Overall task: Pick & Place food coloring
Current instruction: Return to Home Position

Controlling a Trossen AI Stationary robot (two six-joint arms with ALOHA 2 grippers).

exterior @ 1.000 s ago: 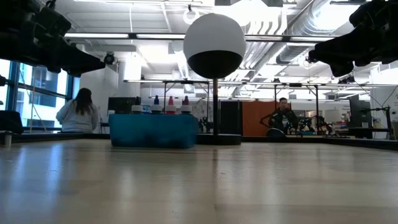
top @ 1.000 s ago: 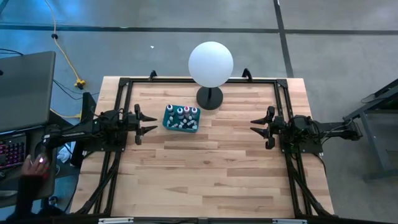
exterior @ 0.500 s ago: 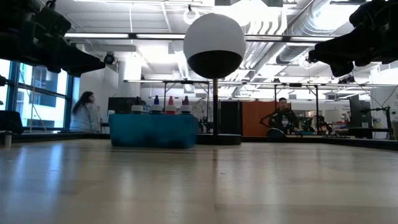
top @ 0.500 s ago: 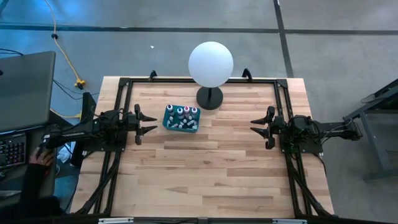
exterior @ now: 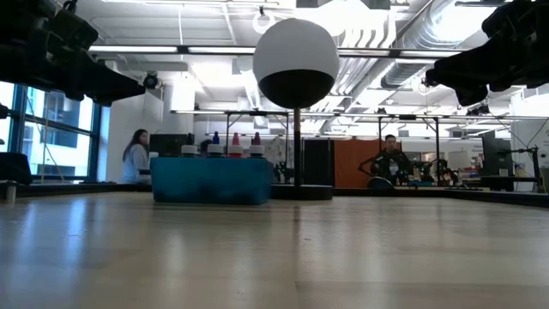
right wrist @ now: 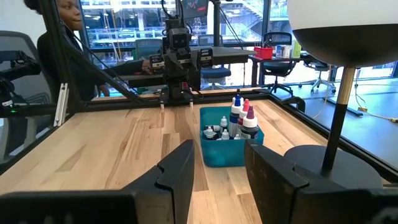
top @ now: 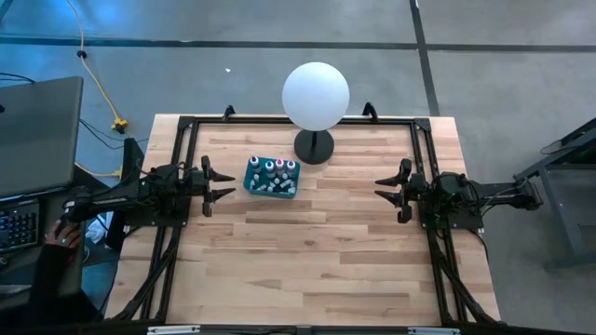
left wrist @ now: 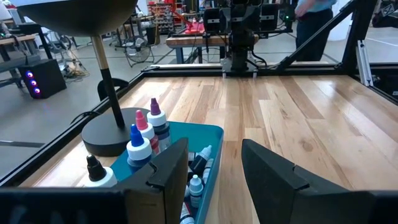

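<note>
Small pale food colouring bottles (top: 273,173) w/ coloured tops sit in teal rectangular tray (top: 249,183) just ahead of L gripper (top: 226,185), well apart from R gripper (top: 380,188); both claws apart, empty; placing looks done, only homing left.

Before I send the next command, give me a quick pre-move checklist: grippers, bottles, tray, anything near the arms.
1. Left gripper open and empty: ok; beside the teal tray, not touching it.
2. Right gripper open and empty: ok; at the table's right side.
3. Food coloring bottles in the tray: ok; none seen loose on the table.
4. Tray clear of the globe lamp base: cannot tell; they sit close.
5. Person's hand off the table: ok; at a keyboard.
</note>
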